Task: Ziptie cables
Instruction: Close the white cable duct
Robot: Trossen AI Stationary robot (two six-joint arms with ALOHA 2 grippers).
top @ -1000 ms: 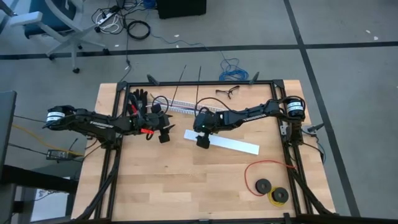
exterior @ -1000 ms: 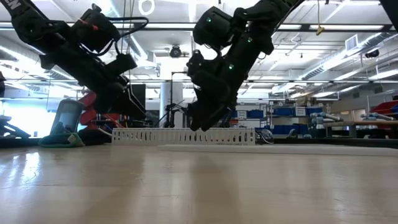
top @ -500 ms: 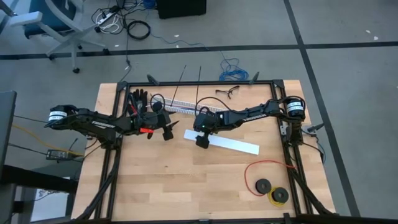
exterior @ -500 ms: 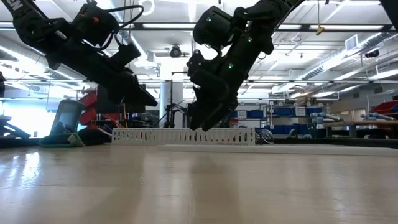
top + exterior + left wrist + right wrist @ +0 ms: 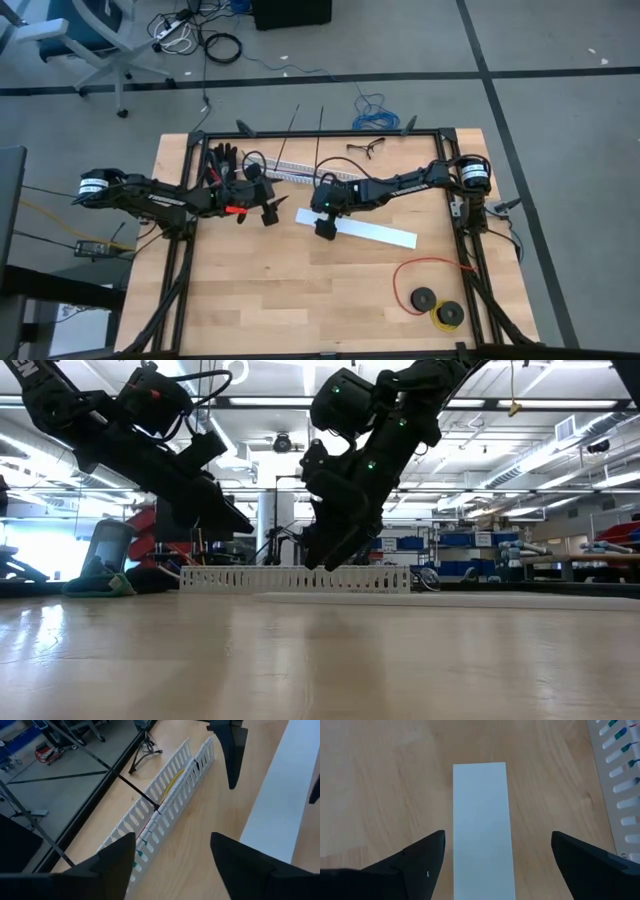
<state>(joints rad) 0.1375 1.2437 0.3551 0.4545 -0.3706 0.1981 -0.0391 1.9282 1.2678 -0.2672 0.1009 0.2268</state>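
Observation:
The cables show only as yellow, green and red wires [image 5: 171, 783] lying inside a white slotted channel [image 5: 300, 176] at the table's far middle; coloured bits [image 5: 623, 734] also peek through its slots. My left gripper [image 5: 173, 840] hovers open just near of the channel's left part, pointing along it with nothing between its fingers. My right gripper [image 5: 497, 840] hangs open above the left end of a flat white strip [image 5: 482, 820] that lies flat on the table, its fingers on either side of the strip, clear of it in the low view [image 5: 318, 560].
A red wire loop [image 5: 430, 272] with two black spools [image 5: 424, 298] lies at the near right. Black gloves [image 5: 222, 160] and glasses [image 5: 367, 148] sit by the far edge. A black frame [image 5: 320, 133] rims the table. Bare wood fills the near middle.
My left gripper has tipped its fingers up from a steep downward slant to a flatter one, pointing more toward the table's right, while staying in place. My right gripper has kept still.

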